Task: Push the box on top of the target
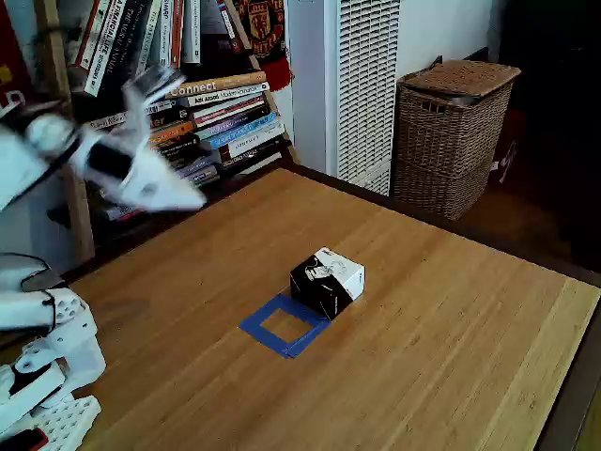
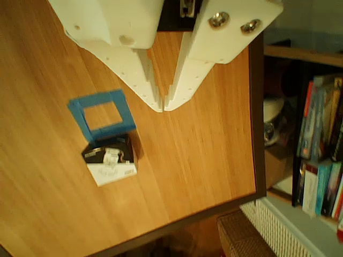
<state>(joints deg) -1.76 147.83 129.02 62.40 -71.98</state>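
Sitting on the wooden surface [image 1: 441,310], the box [image 1: 328,280] rests against one side of the target [image 1: 283,325], its near bottom edge touching or slightly overlapping the blue tape, so it is not yet inside the square; the hand [image 2: 163,106] hangs in the air well apart from the box, its two white fingers closed tip to tip with nothing between them; judging by its looks, the box is light cardboard, stiff enough to shove yet easy to tip or spin, and the smooth wood should let it slide; a push low on the face turned away from the target, centred, seems the safest contact, since an off-centre nudge would likely turn it; in the fixed view the arm [image 1: 113,160] is a motion-blurred white smear in front of the books [image 1: 221,117], so its pose is hard to read; the print on the box's top is too small to make out
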